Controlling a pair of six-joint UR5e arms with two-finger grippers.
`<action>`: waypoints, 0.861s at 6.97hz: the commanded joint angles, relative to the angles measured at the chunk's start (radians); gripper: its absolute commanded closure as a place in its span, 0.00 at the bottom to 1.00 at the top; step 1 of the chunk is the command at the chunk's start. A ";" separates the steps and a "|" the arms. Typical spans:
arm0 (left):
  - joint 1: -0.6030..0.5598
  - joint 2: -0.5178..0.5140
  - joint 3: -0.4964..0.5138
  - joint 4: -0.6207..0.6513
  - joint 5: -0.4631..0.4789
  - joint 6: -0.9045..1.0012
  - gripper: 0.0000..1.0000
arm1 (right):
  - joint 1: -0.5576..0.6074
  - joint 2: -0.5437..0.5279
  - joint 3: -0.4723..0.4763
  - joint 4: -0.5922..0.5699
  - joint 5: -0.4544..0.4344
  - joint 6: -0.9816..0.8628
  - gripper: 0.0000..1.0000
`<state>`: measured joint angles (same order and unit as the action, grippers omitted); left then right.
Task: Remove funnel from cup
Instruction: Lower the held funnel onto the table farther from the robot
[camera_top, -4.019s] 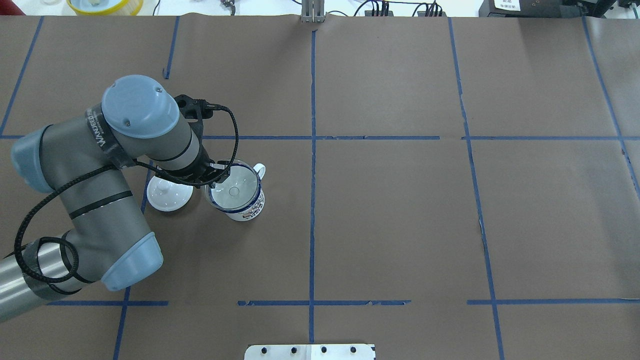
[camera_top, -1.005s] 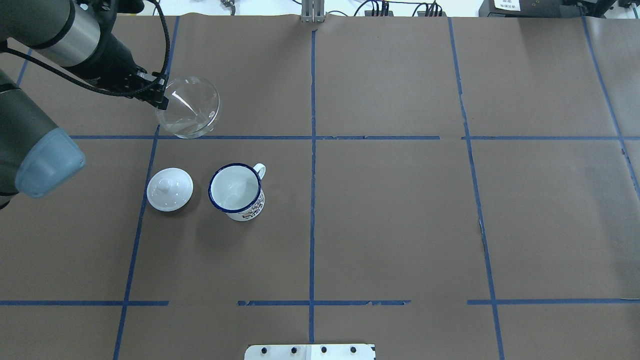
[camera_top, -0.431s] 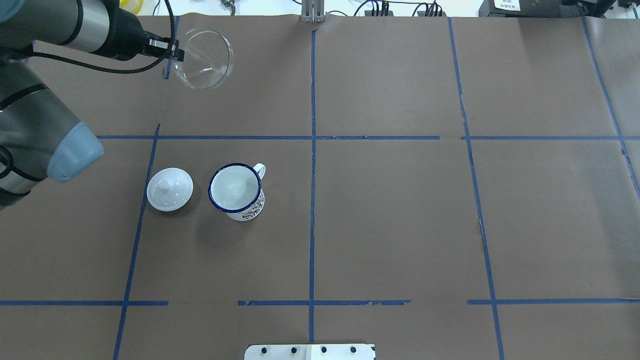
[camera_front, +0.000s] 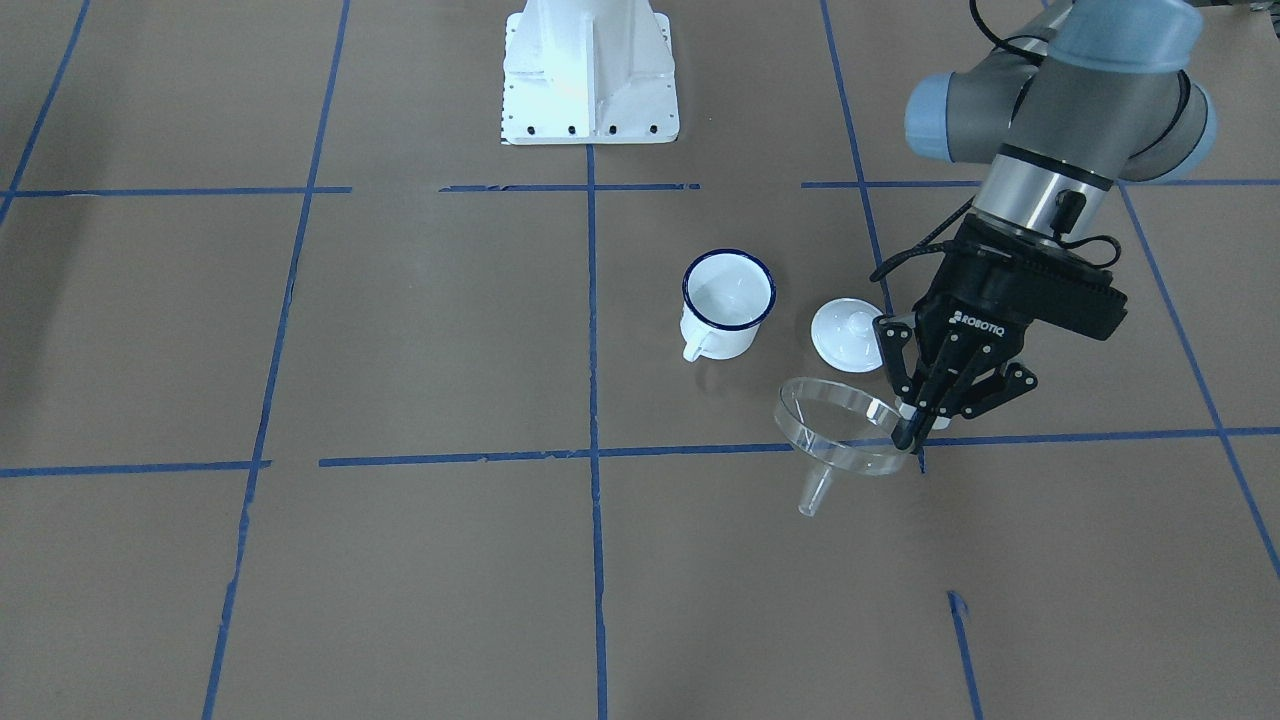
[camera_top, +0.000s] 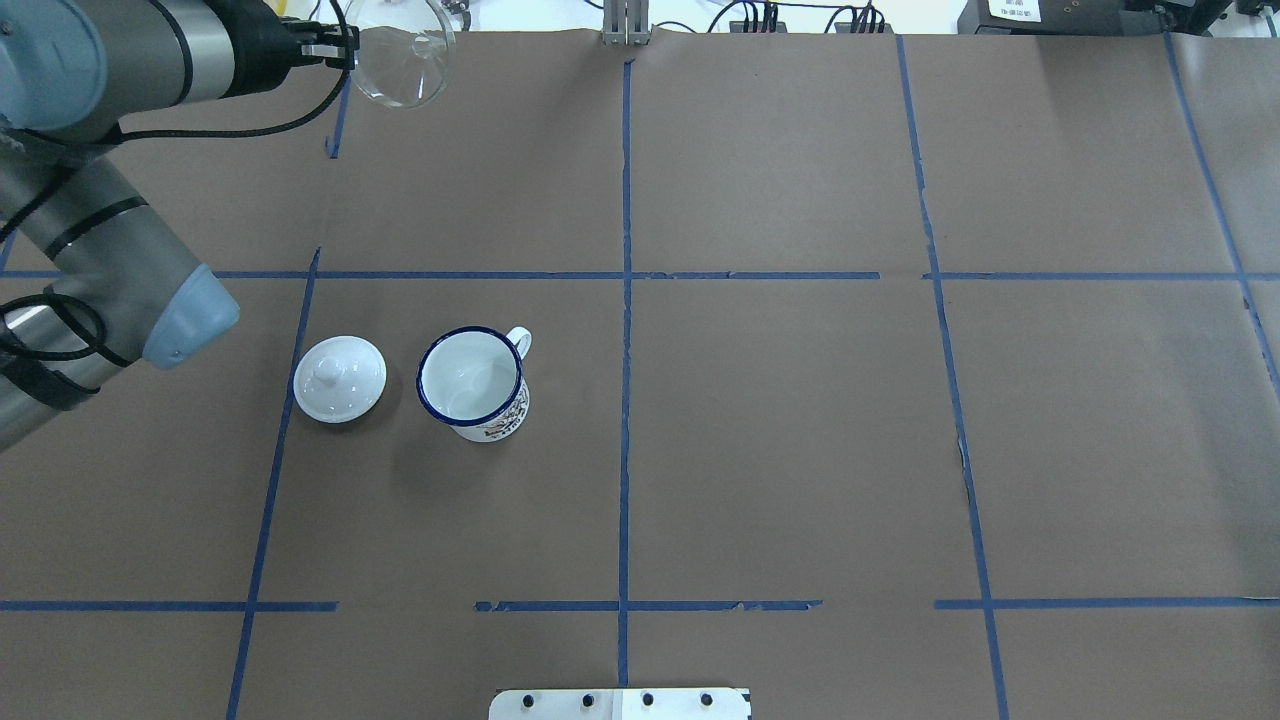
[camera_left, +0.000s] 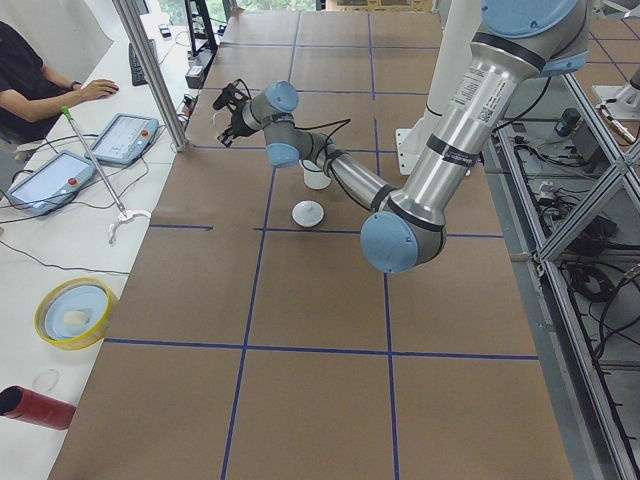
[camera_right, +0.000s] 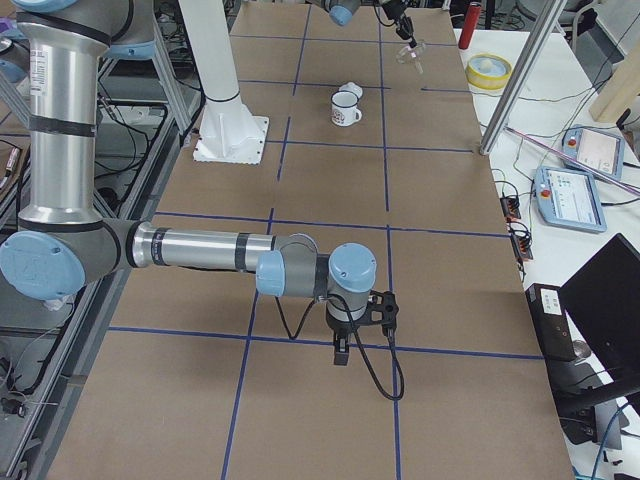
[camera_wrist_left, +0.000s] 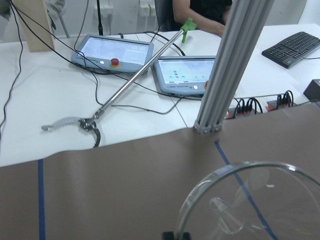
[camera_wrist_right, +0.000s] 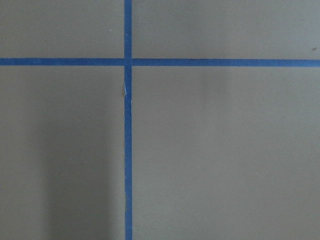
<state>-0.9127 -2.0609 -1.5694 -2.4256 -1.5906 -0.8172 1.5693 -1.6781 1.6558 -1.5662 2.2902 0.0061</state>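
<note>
Left pincer (camera_front: 908, 432): clamped on rim of small clear wide-bowled funnel (camera_front: 838, 445), held aloft well apart from empty white enamel blue-rimmed cup (camera_front: 728, 300) on brown paper-covered worktop (camera_front: 400, 330); removal apparently done, set-down outstanding.

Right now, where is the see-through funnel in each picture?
Front-facing: the funnel is lower right of centre, pinched by the left gripper.
Overhead: top left corner.
Exterior left: too faint to pick out.
Exterior right: top edge, right of centre.
Left wrist: bottom right.
Right wrist: not in it.
Shared landmark: the cup.
</note>
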 joint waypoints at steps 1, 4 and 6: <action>0.084 -0.001 0.100 -0.121 0.288 0.042 1.00 | 0.000 0.000 -0.001 0.000 0.000 0.000 0.00; 0.208 0.057 0.203 -0.341 0.475 0.024 1.00 | 0.000 0.000 -0.001 0.000 0.000 0.000 0.00; 0.305 0.077 0.232 -0.356 0.602 -0.080 1.00 | 0.000 0.000 -0.001 0.000 0.000 0.000 0.00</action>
<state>-0.6630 -1.9948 -1.3545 -2.7677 -1.0552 -0.8454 1.5693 -1.6781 1.6552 -1.5662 2.2902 0.0061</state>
